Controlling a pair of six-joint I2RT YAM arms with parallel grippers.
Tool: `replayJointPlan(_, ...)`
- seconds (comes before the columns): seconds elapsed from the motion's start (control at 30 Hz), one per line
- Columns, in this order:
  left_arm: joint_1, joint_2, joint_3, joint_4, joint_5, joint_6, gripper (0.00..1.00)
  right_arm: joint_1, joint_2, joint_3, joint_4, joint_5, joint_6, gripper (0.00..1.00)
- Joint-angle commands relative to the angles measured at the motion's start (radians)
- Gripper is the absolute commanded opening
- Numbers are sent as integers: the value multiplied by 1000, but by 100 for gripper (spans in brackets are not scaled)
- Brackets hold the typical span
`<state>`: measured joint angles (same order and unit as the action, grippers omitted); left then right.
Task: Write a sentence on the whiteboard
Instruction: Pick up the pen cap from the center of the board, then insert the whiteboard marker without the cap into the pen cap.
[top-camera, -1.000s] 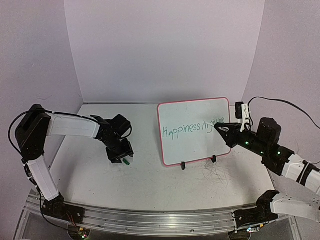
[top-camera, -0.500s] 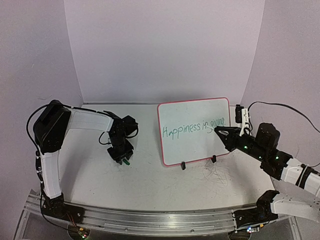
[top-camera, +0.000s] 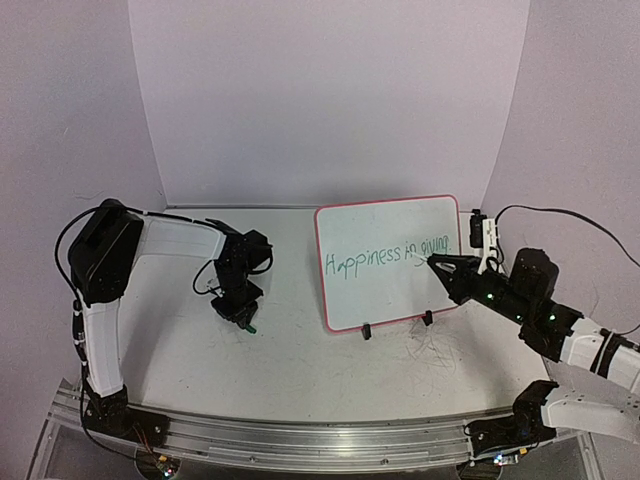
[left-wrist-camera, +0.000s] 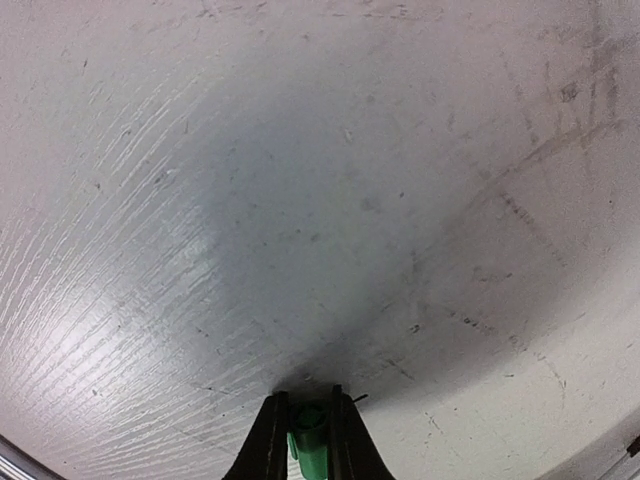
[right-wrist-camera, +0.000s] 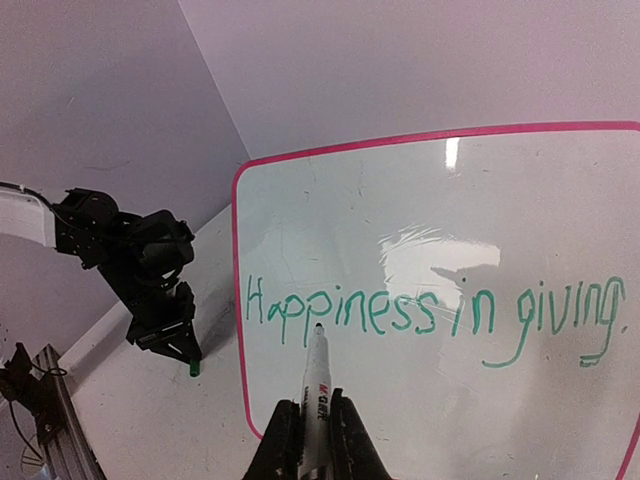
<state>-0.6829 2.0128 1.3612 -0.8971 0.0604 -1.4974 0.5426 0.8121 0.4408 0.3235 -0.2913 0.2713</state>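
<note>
The whiteboard (top-camera: 380, 300) stands tilted at the centre right, with a pink rim. The sentence (top-camera: 390, 258) in green reads "Happiness in giving." and also shows in the right wrist view (right-wrist-camera: 420, 315). My right gripper (top-camera: 432, 262) is shut on a white marker (right-wrist-camera: 316, 390). The marker's tip points at the whiteboard (right-wrist-camera: 420, 200) just below the lettering; I cannot tell if it touches. My left gripper (top-camera: 245, 322) points down at the table left of the board, shut on a green marker cap (left-wrist-camera: 309, 440). The cap's end sits just above the table (left-wrist-camera: 300, 200).
Two black clip feet (top-camera: 367, 331) hold the board's lower edge. Grey scribble marks (top-camera: 435, 350) lie on the table in front of the board. Purple walls close the back and sides. A black cable (top-camera: 560, 205) hangs at the right.
My right gripper drew back slightly from the board, uncovering the last word. My left arm folded inwards and its gripper shifted a little lower with the cap.
</note>
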Motion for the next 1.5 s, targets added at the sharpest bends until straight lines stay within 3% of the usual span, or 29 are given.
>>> replayJointPlan(0.0,-2,79,-43,-5,57,-44,6,49,36,31,54,13,13,0)
replayJointPlan(0.1,7,27,-89,0,77,-74,0,124,79,56,62,42,12,0)
replayJointPlan(0.23,8,-109,-166,49,82,-163,0,269,189,100,140,61,29,0)
replayJointPlan(0.47,8,-348,-236,91,68,-345,0,485,560,244,362,55,86,0)
replayJointPlan(0.7,5,-569,-339,195,9,-475,0,592,857,447,453,122,137,0)
replayJointPlan(1.03,5,-641,-417,228,39,-454,0,619,1086,611,443,189,202,0)
replayJointPlan(1.47,6,-685,-469,271,46,-457,0,622,1136,624,444,171,231,0)
